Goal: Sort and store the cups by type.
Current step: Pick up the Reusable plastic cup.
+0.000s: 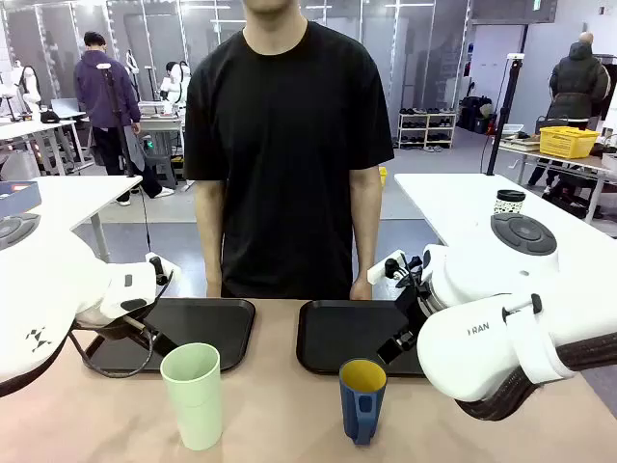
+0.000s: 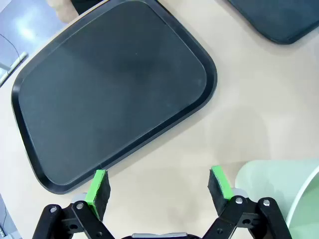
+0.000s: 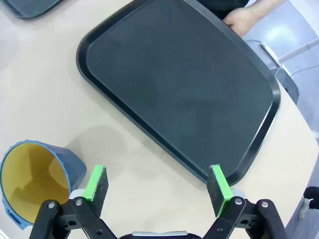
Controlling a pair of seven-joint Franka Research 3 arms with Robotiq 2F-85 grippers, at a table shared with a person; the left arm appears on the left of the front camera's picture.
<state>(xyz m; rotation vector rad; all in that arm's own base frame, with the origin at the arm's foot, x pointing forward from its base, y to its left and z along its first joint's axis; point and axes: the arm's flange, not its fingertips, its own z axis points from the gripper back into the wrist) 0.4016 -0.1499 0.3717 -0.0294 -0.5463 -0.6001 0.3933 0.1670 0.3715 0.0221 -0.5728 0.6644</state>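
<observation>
Left gripper (image 2: 159,186) hung above the table (image 1: 280,415) with jaws spread wide and nothing between the green pads, just off the near edge of the left tray (image 1: 207,328), which lay bare. The mint-green tumbler (image 1: 193,394) stood upright on the table on the robot's side of that tray, not on it; in the left wrist view its rim sat just beside one fingertip, outside the jaws. It looked like thin moulded plastic: probably light, stiff enough for a squeeze, smooth and tapering down from a wider mouth, so a pinch low on the wall might slide. The better hold seemed to be across the upper wall below the rim, with modest force, since an empty tall cup could tip at a nudge. Farther right, the dark blue mug (image 1: 362,397), yellow inside, stood upright and empty before the right tray (image 1: 347,338), near its front edge but apart from it, handle turned toward the robot. It read as squatter, thicker-walled and likely heavier; whether ceramic or plastic could not be told. Jaws across the body, clear of the handle, looked the safest hold. Right gripper (image 3: 157,184) was likewise released and empty, the mug off to one side of its fingers. A person's hand (image 3: 244,20) rested at the right tray's far edge.
</observation>
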